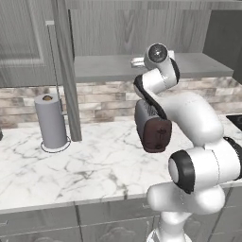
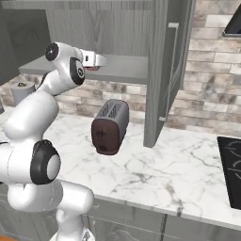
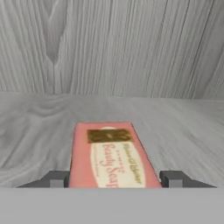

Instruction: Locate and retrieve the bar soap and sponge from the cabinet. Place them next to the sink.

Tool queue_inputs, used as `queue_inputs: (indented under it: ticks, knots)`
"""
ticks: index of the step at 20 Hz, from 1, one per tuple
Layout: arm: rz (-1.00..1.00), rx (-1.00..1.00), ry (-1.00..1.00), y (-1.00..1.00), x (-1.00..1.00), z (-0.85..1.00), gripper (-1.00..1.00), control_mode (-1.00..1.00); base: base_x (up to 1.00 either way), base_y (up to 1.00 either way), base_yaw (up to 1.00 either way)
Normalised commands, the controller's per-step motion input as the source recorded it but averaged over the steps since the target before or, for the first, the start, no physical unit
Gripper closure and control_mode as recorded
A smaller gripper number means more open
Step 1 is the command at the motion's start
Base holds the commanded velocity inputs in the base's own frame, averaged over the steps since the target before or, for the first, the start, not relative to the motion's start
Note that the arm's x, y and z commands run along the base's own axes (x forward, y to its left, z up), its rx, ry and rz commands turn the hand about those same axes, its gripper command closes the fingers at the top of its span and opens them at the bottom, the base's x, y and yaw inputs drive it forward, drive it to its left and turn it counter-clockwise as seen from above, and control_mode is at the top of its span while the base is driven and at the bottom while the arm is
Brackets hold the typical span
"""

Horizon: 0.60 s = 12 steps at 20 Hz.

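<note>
The bar soap, a reddish-pink block with a cream label, lies lengthwise on the cabinet's flat grey shelf. My gripper has a fingertip pressed against each long side of it, so the jaws are shut on the soap. From the right base view the gripper reaches over the shelf with a bit of the red soap under it. The left base view has the hand at the shelf, behind the arm. The sponge and the sink are out of view.
A dark brown toaster stands on the marble counter below the shelf. The open cabinet doors hang at either side. A paper towel roll stands at the left, a black cooktop at the right.
</note>
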Motion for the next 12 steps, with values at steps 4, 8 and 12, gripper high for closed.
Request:
queue_inputs:
  ticks: [4,8,12]
  knots:
    - [-0.23,0.04,0.00,-0.03,-0.68,0.00,1.00,-1.00,0.00,0.00,0.00]
    - [-0.17,0.16,0.06,-0.22,-0.64,0.27,1.00,-1.00,0.00,0.00,0.00]
    - [-0.11,0.13,0.14,-0.05,-0.64,0.34,1.00,-1.00,0.00,0.00,0.00]
